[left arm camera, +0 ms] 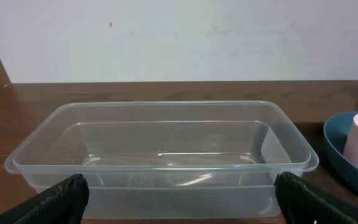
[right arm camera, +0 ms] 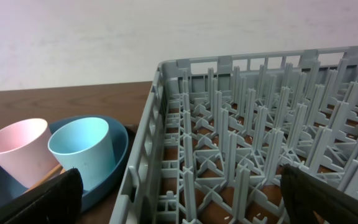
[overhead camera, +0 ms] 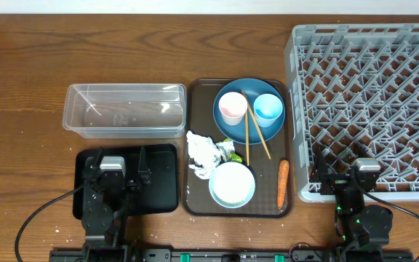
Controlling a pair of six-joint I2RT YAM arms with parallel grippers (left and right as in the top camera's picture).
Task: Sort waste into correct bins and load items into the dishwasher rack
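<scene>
On the far left of the counter [overhead camera: 20, 87], the clear tub [overhead camera: 126, 109] is sitting with nothing in it, its long side running left to right. Just in front of it the black tray [overhead camera: 162, 182] is lying flat. The left fingers [left arm camera: 58, 202] are hanging over that tray, spread wide apart and holding nothing, and in the wrist view they are pointing at the near wall of the tub.

Next to the right, the brown serving tray [overhead camera: 195, 200] is carrying most of the things. The crumpled white tissue [overhead camera: 204, 154] is lying at its left side with green scraps [overhead camera: 231, 151] showing at the tissue's right edge. Just below, the pale blue bowl [overhead camera: 231, 184] is sitting upright, its inside looking white; whether that is rice I cannot tell.

At the back of the tray the blue plate [overhead camera: 231, 129] is holding the pinkish cup [overhead camera: 233, 108] and, to its right, the light-blue cup [overhead camera: 268, 109], both upright and close together. The chopsticks [overhead camera: 257, 135] are leaning across the plate's front rim between the cups. The carrot [overhead camera: 283, 183] is lying lengthwise at the tray's right edge.

Furthest right, the grey dishwasher rack [overhead camera: 369, 87] is standing on the counter with nothing among its pegs. The right fingers [right arm camera: 42, 199] are hovering over its near left corner, wide apart and gripping nothing.
</scene>
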